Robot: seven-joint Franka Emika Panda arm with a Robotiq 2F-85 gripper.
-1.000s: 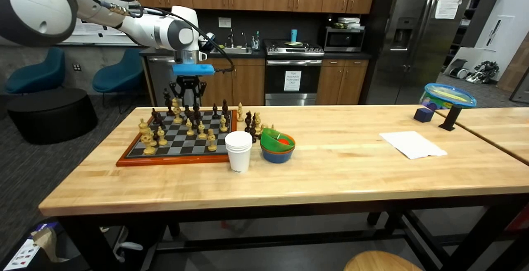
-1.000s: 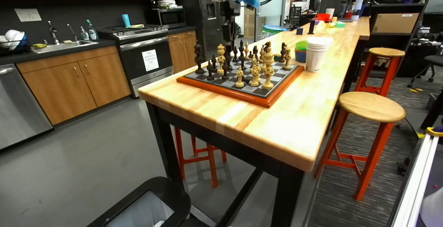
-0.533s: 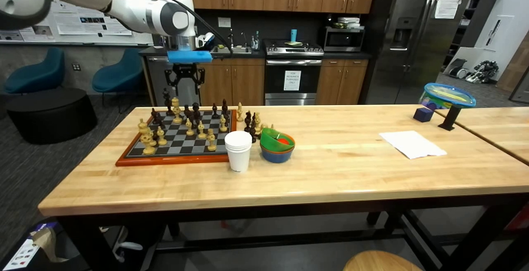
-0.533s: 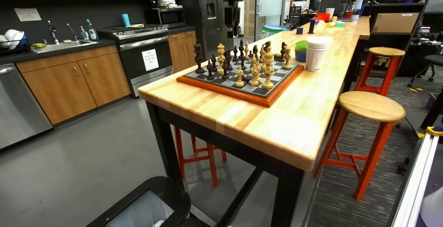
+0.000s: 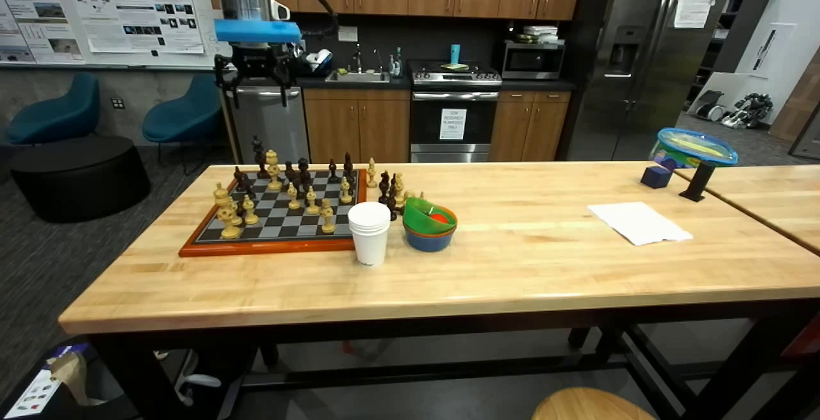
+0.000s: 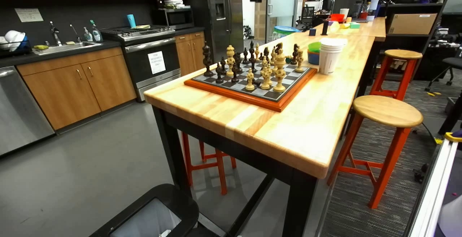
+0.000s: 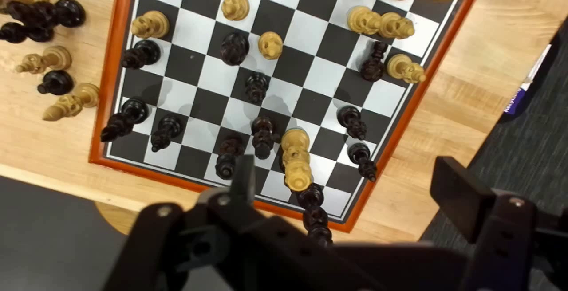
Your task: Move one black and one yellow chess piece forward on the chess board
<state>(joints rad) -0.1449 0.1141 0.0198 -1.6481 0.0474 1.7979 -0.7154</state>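
Raised well above where it hung a second earlier, the robot's claw (image 5: 260, 101) stands with jaws spread wide, farther apart than before, gripping nothing. The chess board (image 5: 269, 249) lies below it, well apart (one black piece (image 7: 374, 63), partly hidden in an exterior view, appears toppled).

The reddish-bordered chess board (image 7: 326, 74) is checkered black and white, perhaps grey.
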